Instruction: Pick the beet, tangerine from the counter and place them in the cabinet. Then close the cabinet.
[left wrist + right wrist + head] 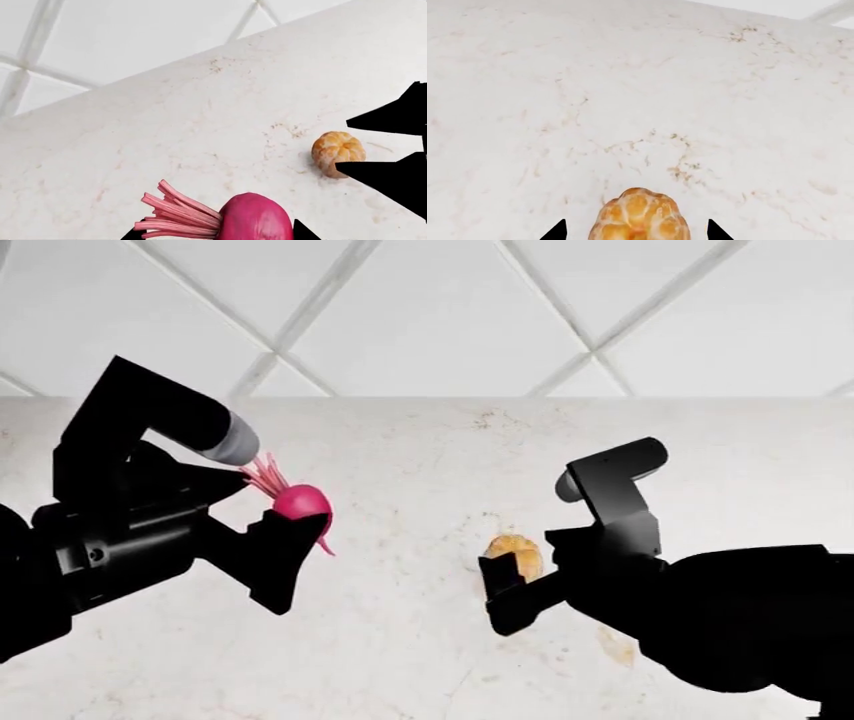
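The magenta beet [257, 220], pink stems to one side, sits between the jaws of my left gripper [217, 234], which is shut on it; both fingertips touch it. In the head view the beet [302, 502] is held at the left over the white counter [400, 640]. The peeled-looking tangerine [639, 217] rests on the counter between the fingertips of my right gripper [635, 232], which is open with a gap on each side. From the left wrist view the tangerine [337, 151] shows with the right gripper's black fingers [390, 175] around it. The cabinet is out of view.
A white tiled wall [441, 310] rises behind the counter's back edge. The marble worktop [627, 100] spreads wide beyond the tangerine, with faint beige veins.
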